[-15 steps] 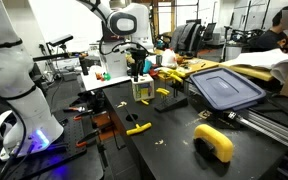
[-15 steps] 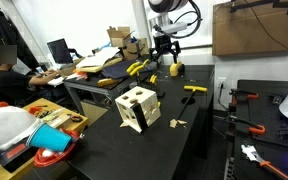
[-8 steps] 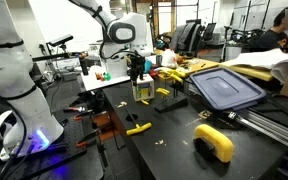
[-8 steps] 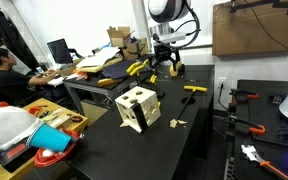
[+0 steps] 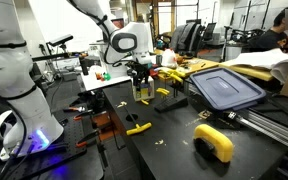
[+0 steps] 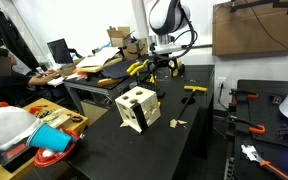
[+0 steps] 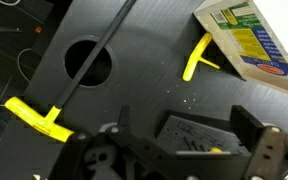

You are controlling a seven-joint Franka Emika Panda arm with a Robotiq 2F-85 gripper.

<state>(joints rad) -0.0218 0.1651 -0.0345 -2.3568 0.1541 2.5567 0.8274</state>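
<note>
My gripper (image 7: 184,125) is open and well above the black table. Its two dark fingers are well above a flat dark grey block (image 7: 199,140) with a small yellow spot, which lies on the table. The fingers do not touch the block. In the second exterior view the gripper (image 5: 137,72) (image 6: 154,68) hangs at the far part of the table, beyond a pale wooden cube with holes (image 6: 137,108) (image 5: 142,90).
The wrist view shows a yellow T-shaped piece (image 7: 42,118), a second yellow piece (image 7: 196,58), a box with a printed label (image 7: 252,45) and a round hole in the table (image 7: 87,60). The exterior views show a dark bin lid (image 5: 224,88), a yellow curved part (image 5: 214,142) and more yellow pieces (image 5: 137,128) (image 6: 194,89).
The arm has come down toward the table and shifted a little sideways. The gripper now sits lower, but still well above the surface. Nothing on the table has moved.
</note>
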